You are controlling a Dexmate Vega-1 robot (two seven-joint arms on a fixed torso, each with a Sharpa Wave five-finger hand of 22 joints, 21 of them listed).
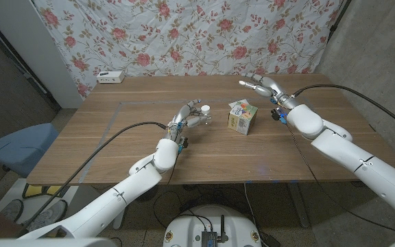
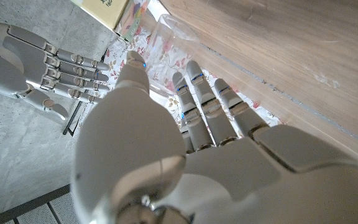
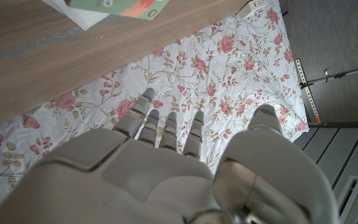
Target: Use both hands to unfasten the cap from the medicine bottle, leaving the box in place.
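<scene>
Grey-white fingers [image 1: 196, 118] of the left hand [image 1: 187, 121] are at the medicine bottle [image 1: 204, 114] at frame centre; in the head view they lie apart and close against its side, but I cannot tell if they actually clamp it. Left wrist view shows the same fingers extended alongside the clear bottle wall, not curled round it, which does not settle it either.

Right hand [image 1: 260, 85], upper right of centre in the head view, raised above the worktop [image 1: 115, 137], fingers spread, holding nothing. It stands well apart from the bottle, with the box [image 1: 242, 116] between the two.

Bottle: small, clear body, white cap [image 1: 204, 108] on top. Upright, long axis vertical, cap end pointing up. Just left of the box, apart from it.

Box: green and white, standing on the worktop right of centre, untouched by either hand.

Progress, judged: early. Cap appears on the bottle, no unscrewing evident. Left to do: make sure of left-hand grip on the body, bring right hand over past the box to the cap, twist off, box undisturbed
</scene>
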